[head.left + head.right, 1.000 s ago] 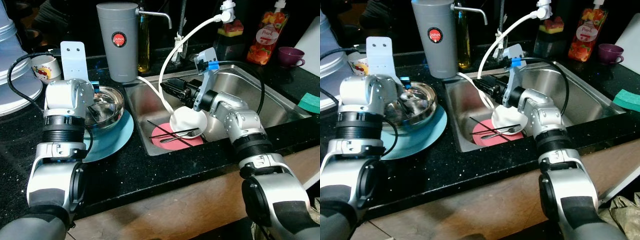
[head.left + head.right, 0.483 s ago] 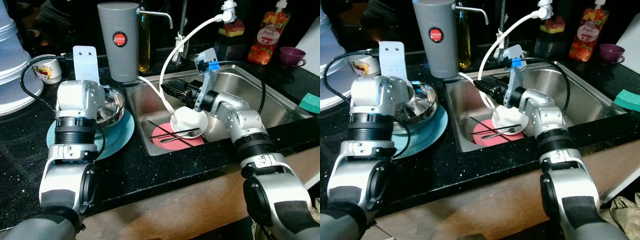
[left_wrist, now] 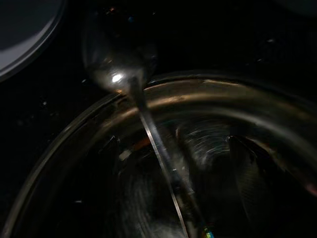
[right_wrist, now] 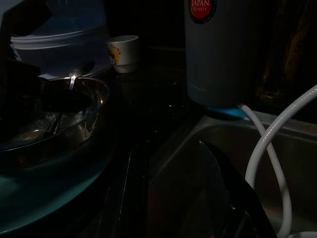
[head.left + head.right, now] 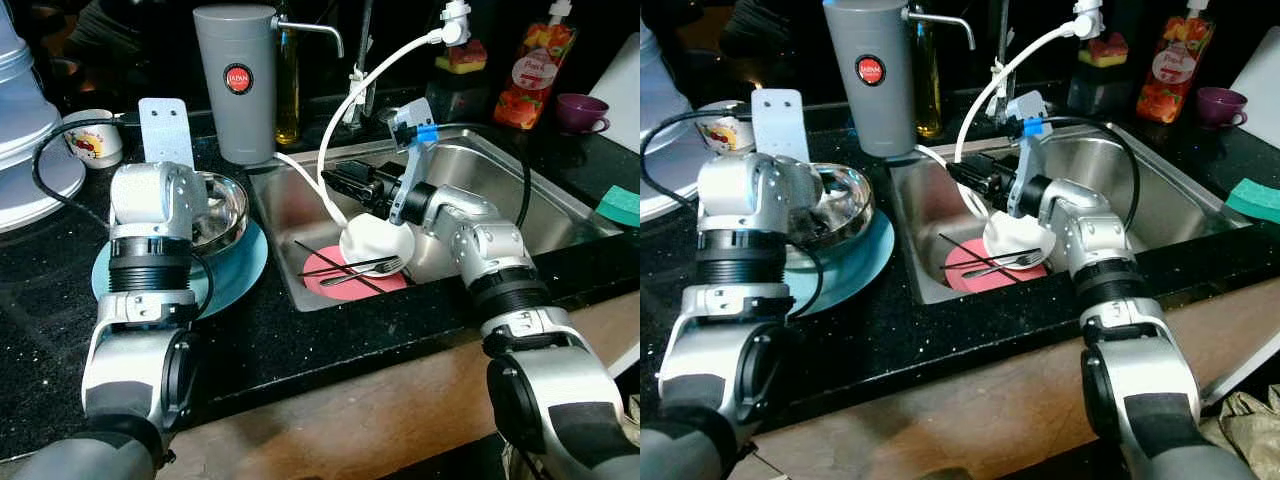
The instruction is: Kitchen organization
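A steel bowl (image 5: pixel 228 203) sits on a light blue plate (image 5: pixel 238 272) on the black counter, left of the sink. My left gripper (image 5: pixel 820 222) reaches down into that bowl and is open around a spoon (image 3: pixel 119 74), whose round end pokes up over the rim. My right gripper (image 5: pixel 345 182) hovers open over the left part of the sink (image 5: pixel 540 190), nothing between its fingers (image 4: pixel 223 193). Below it in the sink lie a white bowl (image 5: pixel 375 242), a pink plate (image 5: pixel 345 283), a fork (image 5: pixel 368 270) and dark chopsticks (image 5: pixel 322 262).
A grey water filter jug (image 5: pixel 237 80) stands behind the bowl, with a white hose (image 5: pixel 345 105) curving into the sink. A small printed cup (image 5: pixel 97 143) and white stacked ware (image 5: pixel 25 120) stand far left. A juice bottle (image 5: pixel 535 65), purple cup (image 5: pixel 582 110) and green sponge (image 5: pixel 622 203) are at right.
My left arm has shifted a little over the steel bowl and is still moving. The right arm has barely moved.
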`<state>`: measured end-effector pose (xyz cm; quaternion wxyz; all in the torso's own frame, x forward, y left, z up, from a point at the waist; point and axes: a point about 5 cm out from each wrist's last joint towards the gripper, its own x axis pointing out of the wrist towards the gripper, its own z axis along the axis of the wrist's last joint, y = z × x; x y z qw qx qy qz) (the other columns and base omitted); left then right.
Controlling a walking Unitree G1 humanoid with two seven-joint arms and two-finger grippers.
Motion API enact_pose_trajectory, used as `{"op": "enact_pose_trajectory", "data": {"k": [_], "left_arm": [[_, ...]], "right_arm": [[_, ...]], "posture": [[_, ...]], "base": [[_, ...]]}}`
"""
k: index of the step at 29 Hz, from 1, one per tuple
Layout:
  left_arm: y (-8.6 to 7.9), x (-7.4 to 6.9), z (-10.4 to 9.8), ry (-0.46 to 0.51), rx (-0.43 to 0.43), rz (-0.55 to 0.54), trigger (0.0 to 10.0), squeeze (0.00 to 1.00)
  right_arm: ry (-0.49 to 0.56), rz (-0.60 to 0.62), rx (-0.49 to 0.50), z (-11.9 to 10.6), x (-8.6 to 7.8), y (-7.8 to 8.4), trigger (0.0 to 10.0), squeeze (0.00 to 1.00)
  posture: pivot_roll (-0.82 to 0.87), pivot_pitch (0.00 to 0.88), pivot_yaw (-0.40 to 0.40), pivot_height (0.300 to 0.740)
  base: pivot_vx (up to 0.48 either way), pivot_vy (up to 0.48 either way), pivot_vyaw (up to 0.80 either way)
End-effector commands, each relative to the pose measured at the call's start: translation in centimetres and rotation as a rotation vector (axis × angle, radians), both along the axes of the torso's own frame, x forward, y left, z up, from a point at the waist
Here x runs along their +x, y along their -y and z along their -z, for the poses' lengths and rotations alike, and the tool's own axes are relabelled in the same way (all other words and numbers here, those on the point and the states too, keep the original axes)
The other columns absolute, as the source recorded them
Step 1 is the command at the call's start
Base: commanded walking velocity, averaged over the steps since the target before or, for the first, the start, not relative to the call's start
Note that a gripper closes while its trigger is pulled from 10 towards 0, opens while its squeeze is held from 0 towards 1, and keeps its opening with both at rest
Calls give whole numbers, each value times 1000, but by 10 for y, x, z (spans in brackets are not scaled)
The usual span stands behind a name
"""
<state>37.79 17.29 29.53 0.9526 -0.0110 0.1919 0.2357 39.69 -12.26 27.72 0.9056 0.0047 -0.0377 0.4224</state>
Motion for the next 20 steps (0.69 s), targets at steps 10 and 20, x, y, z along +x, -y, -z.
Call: {"op": "enact_pose_trajectory", "data": {"k": [10,20], "left_arm": [[-12,1,25,-69,-68,-20,510,0],[-11,2,23,-42,-84,-5,0,0]], "right_arm": [[-7,-8,-23,3,-2,-4,10000,0],[-6,5,-37,5,-1,-2,10000,0]], "posture": [[60,68,4,740],[57,63,-1,740]], "base": [[0,0,0],[0,0,0]]}}
